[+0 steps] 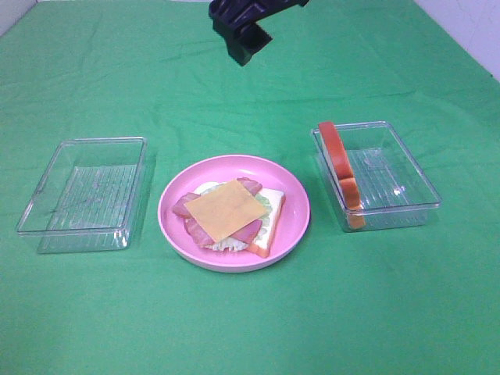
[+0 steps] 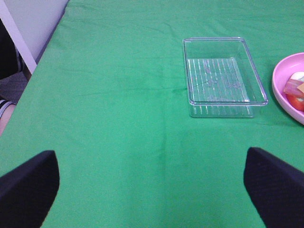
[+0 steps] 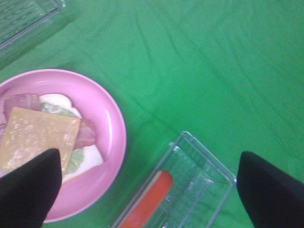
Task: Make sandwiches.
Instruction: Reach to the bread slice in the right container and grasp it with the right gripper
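Both end effectors, left (image 2: 152, 183) and right (image 3: 152, 187), spread apart, empty; bread slice (image 1: 341, 170) upright in right tray (image 1: 406, 183).

Nothing could be read anywhere: no words, labels, brands, numbers or signs stood on anything in any of the three views.
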### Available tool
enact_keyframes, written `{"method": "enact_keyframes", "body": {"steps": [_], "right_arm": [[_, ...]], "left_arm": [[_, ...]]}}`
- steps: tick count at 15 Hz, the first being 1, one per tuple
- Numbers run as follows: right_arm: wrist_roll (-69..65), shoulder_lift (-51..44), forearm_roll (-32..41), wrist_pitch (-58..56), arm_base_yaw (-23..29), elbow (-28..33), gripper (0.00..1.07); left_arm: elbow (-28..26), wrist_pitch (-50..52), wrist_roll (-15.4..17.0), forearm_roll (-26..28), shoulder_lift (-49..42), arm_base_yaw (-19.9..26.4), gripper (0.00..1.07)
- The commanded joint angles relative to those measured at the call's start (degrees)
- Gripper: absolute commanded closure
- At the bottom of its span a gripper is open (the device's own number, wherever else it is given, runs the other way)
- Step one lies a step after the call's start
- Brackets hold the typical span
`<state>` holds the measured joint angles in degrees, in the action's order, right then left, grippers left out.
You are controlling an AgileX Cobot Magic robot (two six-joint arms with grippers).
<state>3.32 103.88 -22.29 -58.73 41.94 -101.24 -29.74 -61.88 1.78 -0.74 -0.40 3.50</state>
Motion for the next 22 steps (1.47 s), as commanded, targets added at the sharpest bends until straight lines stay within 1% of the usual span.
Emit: {"method": "enact_keyframes", "body": {"steps": [1, 2, 3, 5, 8, 9, 10, 13, 14, 22], "right_arm": [[-5.84, -1.43, -6.53, -3.09, 0.0, -0.46, 0.11], [-8.48, -1.43, -8.42, -4.3, -0.11, -0.46, 0.11], [-9.8, -1.38, -8.54, -4.81, -0.17, -0.46, 0.11], [-10.08, -1.26, -6.59, -5.04, -1.66, -0.46, 0.11], [-9.85, -0.74, 1.49, -5.39, -7.05, -0.46, 0.11], [-8.65, 0.17, 7.1, -5.44, -10.77, -0.46, 0.11], [-7.96, 0.92, 9.63, -5.44, -12.95, -0.46, 0.11], [-7.91, 3.38, 12.49, -5.39, -17.19, -0.34, 0.11], [-7.96, 5.9, 12.95, -5.44, -18.79, -0.34, 0.11], [-7.73, 14.84, 15.58, -5.73, -18.74, -0.29, 0.11]], "left_arm": [[0.06, 0.11, -0.06, 0.29, -0.74, 0.06, 0.06], [0.06, 0.11, -0.06, 0.29, -0.74, 0.06, 0.06], [0.06, 0.11, -0.06, 0.29, -0.74, 0.06, 0.06], [0.06, 0.11, -0.06, 0.29, -0.74, 0.06, 0.06], [0.06, 0.11, -0.06, 0.29, -0.74, 0.06, 0.06], [0.06, 0.11, -0.06, 0.29, -0.74, 0.06, 0.06], [0.06, 0.11, -0.06, 0.29, -0.74, 0.06, 0.06], [0.06, 0.11, -0.06, 0.29, -0.74, 0.06, 0.06], [0.06, 0.11, -0.06, 0.29, -0.74, 0.06, 0.06], [0.06, 0.11, -0.06, 0.29, -0.74, 0.06, 0.06]]}}
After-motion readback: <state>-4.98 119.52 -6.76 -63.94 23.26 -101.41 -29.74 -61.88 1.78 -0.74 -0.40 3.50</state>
